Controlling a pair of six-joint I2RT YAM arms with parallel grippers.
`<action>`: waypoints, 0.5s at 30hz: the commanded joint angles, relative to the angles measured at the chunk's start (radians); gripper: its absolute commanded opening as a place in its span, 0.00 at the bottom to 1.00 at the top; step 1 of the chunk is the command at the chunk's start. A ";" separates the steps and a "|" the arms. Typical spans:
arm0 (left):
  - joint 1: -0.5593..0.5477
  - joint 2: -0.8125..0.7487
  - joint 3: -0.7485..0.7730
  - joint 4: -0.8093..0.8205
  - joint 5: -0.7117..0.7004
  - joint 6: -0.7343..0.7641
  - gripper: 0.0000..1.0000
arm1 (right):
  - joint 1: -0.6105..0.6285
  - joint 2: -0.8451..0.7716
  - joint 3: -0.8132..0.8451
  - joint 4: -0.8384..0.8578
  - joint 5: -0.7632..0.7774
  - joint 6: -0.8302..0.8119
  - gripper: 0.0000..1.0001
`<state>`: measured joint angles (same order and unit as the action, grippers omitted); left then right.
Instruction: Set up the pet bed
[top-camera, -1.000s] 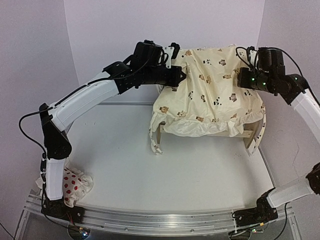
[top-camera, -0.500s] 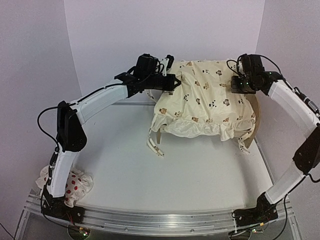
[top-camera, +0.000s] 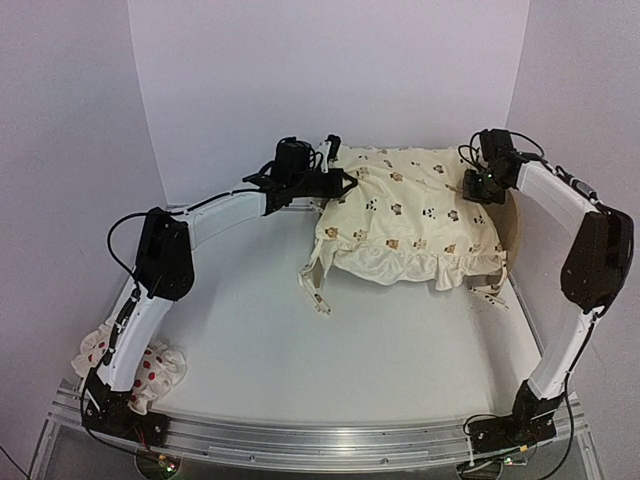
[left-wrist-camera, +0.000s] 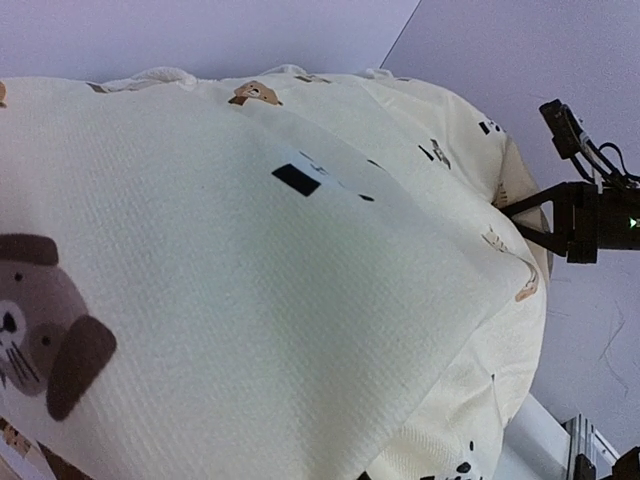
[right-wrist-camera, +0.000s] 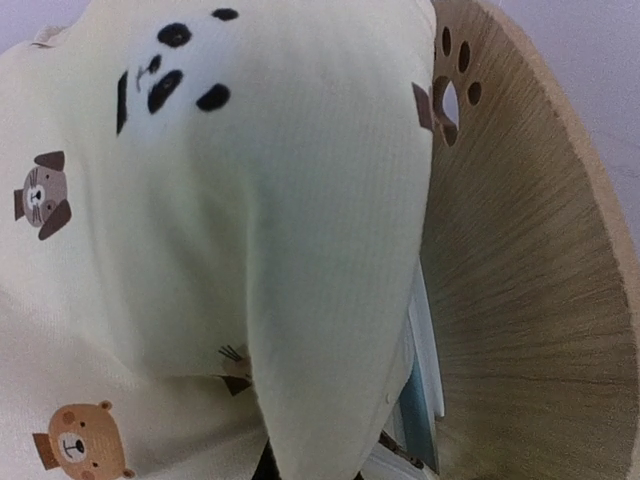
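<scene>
I see the pet bed (right-wrist-camera: 520, 300) at the far right of the table (top-camera: 300, 340), nearly buried under the cushion (top-camera: 410, 215). My left gripper (top-camera: 347, 183) pinches the cushion's left end and my right gripper (top-camera: 472, 188) its right end, both just above the frame.

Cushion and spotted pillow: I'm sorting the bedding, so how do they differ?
The cushion is large and cream with animal prints; the spotted pillow is small and white with red spots. The cushion lies over the pet bed at the far right; the spotted pillow sits crumpled at the near left corner of the table. Both are soft fabric.
</scene>
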<state>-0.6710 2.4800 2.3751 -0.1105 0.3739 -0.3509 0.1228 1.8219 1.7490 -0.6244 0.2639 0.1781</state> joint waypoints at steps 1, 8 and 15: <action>0.023 0.053 0.079 0.192 0.008 -0.038 0.03 | -0.018 0.060 0.089 0.066 -0.014 0.020 0.00; 0.036 0.068 0.016 0.254 -0.039 -0.066 0.16 | -0.036 0.175 0.158 0.077 0.048 0.026 0.00; 0.038 -0.019 -0.056 0.232 -0.057 -0.059 0.72 | -0.046 0.248 0.237 0.086 0.090 0.014 0.01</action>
<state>-0.6387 2.5662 2.3594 0.0639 0.3386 -0.4225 0.0893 2.0485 1.9036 -0.5933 0.2938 0.1902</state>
